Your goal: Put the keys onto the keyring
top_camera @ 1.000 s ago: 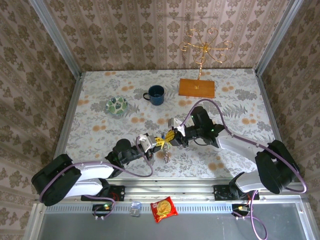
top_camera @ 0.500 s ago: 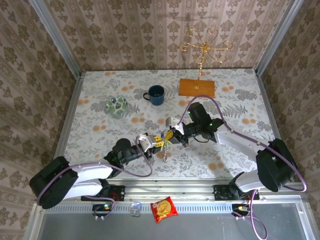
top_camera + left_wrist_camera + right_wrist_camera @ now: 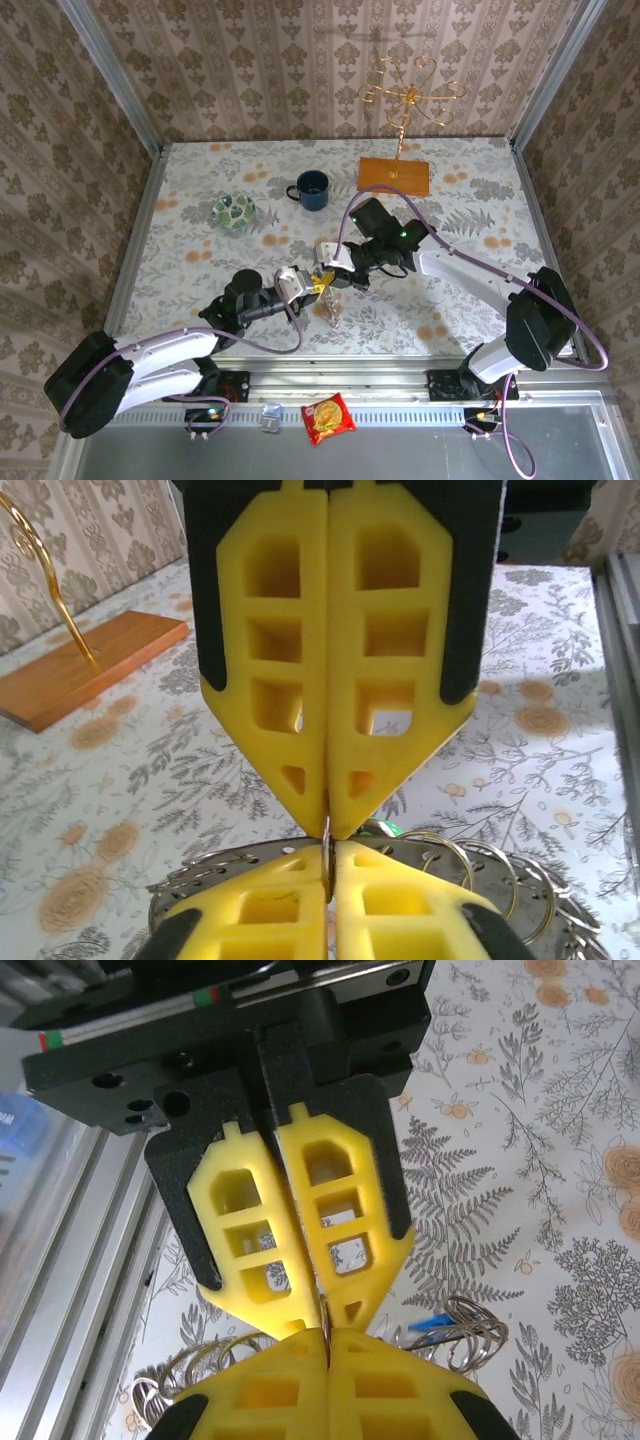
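My left gripper (image 3: 314, 284) and right gripper (image 3: 329, 277) meet tip to tip above the front middle of the table. Both are shut on the same thin metal edge of the keyring (image 3: 331, 308), whose bunch of rings dangles below them. In the left wrist view my left gripper (image 3: 330, 852) pinches that edge from below and the right gripper (image 3: 329, 822) from above; the dark grey ring (image 3: 195, 878) spreads behind, with a green key head (image 3: 388, 827) peeking out. In the right wrist view my right gripper (image 3: 327, 1336) faces the left gripper (image 3: 322, 1316); a blue key (image 3: 432, 1322) lies among small rings (image 3: 472, 1332).
A blue mug (image 3: 312, 189) and a green-patterned glass dish (image 3: 234, 211) stand at the back left. The gold wire stand on its wooden base (image 3: 394, 175) is at the back right. A snack packet (image 3: 328, 418) lies on the rail in front of the table.
Both grippers have barely shifted, staying tip to tip. The right arm has swung furthest; the hanging rings have barely moved.
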Controlling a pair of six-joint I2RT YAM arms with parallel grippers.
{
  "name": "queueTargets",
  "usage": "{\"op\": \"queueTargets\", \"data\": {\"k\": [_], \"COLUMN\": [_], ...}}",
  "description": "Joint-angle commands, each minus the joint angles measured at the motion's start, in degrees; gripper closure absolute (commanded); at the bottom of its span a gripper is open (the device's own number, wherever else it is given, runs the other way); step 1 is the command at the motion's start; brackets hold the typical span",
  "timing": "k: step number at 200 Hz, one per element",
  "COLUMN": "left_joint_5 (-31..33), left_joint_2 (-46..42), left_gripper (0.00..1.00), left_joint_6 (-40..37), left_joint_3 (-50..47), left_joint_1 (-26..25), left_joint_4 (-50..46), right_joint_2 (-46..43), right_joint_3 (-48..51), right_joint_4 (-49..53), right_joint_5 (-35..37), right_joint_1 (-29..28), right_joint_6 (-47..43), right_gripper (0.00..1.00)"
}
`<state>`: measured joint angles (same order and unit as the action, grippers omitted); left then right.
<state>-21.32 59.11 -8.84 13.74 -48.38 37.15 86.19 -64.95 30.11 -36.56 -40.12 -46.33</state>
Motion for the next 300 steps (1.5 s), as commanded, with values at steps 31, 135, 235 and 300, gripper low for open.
{"op": "queueTargets", "data": {"k": [31, 135, 235, 300], "left_joint_5": [-3.2, -8.4, -9.4, -6.5], "left_joint_2": [-0.5, 5.8, 6.5, 2.7], "left_gripper": [1.0, 1.0, 1.0, 0.81], "left_joint_6": [0.8, 6.2, 7.1, 3.3], "left_joint_3": [2.0, -1.2, -1.5, 0.2], "left_joint_1": [1.8, 2.5, 2.5, 2.6], "left_joint_4": [3.0, 17.3, 19.7, 7.8], "right_joint_2": [-2.3, -8.0, -6.8, -6.8], "right_joint_3": [2.6, 16.6, 15.5, 10.8], "right_joint_4": [-4.2, -26.8, -27.0, -13.9], "right_joint_5": [-3.7, -10.6, -12.0, -9.2], "right_joint_1": [1.0, 5.7, 5.2, 5.0], "right_joint_6": [3.7, 18.9, 18.7, 9.9], "right_gripper": [0.77, 0.73, 0.87, 1.0]}}
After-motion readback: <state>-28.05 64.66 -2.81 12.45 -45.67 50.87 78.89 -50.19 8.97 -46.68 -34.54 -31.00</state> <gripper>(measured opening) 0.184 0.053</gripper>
